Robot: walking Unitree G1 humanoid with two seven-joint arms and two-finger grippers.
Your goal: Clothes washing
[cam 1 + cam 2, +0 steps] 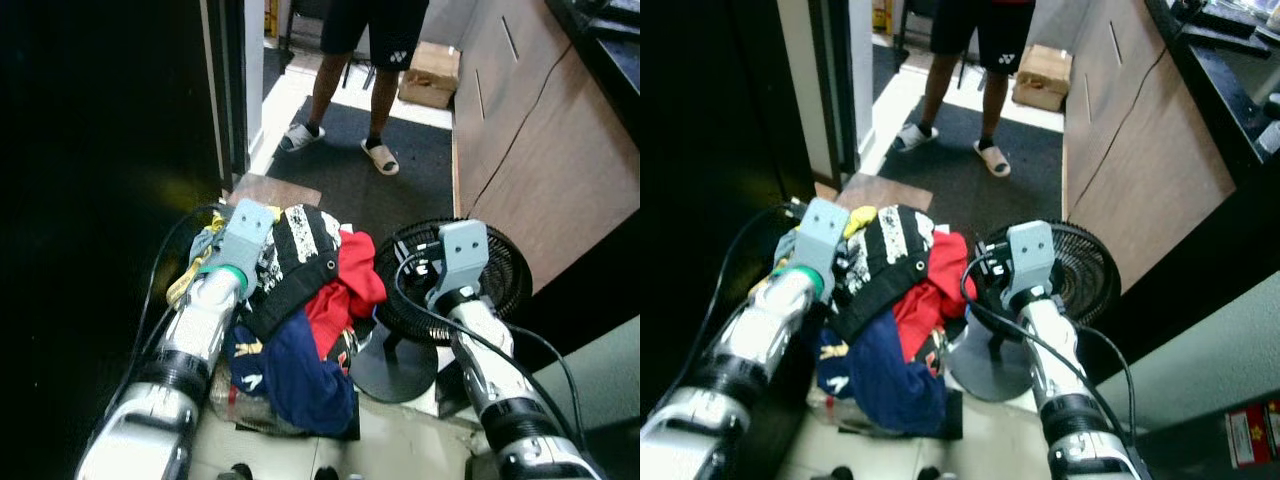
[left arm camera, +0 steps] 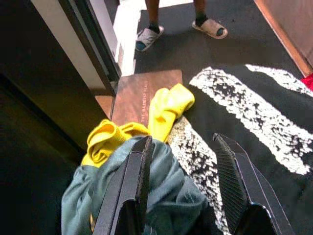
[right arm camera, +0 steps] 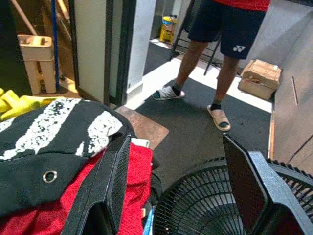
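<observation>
**Laundry pile not yet lifted**

We're early. Heaped mixed clothes pile sits on wrapped box beside black round fan. Left gripper jaws spread over teal-grey cloth; right gripper spread, empty, over fan. Washer loading all left, imo.

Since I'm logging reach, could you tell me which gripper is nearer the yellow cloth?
Left. The left gripper hangs open right over the yellow cloth on the laundry pile; the right gripper is open farther off, above the fan.
</observation>
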